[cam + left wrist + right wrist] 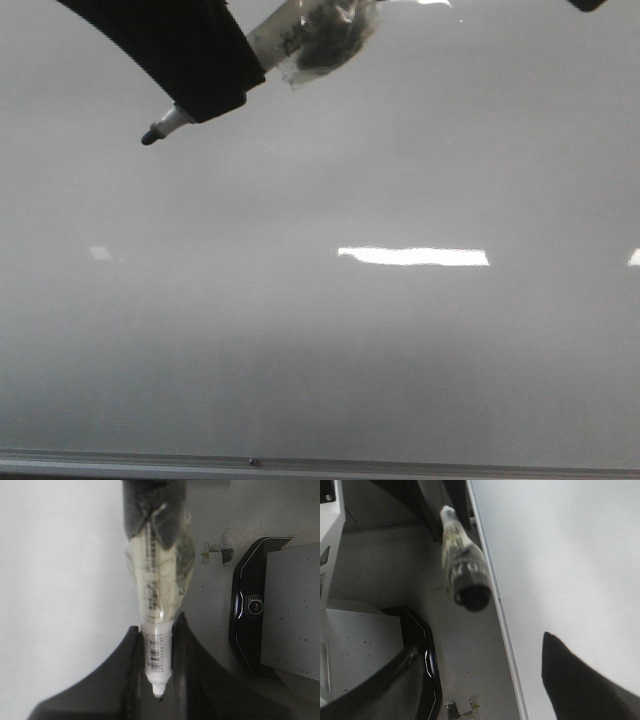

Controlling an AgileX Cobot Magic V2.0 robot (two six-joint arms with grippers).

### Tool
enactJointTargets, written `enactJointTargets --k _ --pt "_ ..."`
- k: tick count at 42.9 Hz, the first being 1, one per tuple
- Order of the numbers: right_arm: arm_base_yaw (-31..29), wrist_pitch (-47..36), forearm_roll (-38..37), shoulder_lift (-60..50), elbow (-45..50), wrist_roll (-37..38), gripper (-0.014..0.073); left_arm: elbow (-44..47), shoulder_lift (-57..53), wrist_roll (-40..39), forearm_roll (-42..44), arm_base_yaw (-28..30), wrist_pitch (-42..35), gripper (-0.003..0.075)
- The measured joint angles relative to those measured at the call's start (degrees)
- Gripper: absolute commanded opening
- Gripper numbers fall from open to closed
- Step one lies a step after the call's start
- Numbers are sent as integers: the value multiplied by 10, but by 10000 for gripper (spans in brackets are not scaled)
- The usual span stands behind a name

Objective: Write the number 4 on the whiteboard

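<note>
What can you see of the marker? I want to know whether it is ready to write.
The marker is a white-barrelled pen with a dark, uncapped tip and printed text on the barrel. Clear, crinkled tape or plastic is wrapped round its rear part. The left gripper is shut on the barrel, one finger on each side, with the tip poking out past them. In the front view it is tilted, tip pointing down-left over the whiteboard. Whether the tip touches the board cannot be told; no ink shows.
</note>
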Motion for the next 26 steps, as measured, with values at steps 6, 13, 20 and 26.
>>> enactJointTargets --k 6,13,20,26 --pt "45 -9 0 17 -13 -1 517 0 1 0 0 -9 0 -20" --pt "70 -20 2 30 -22 -1 515 0 1 0 0 -9 0 -20" --pt "71 -40 7 40 -23 -2 411 0 1 1 0 -9 0 -20" --pt "72 -42 10 41 -23 -2 379 0 1 1 0 -9 0 -20"
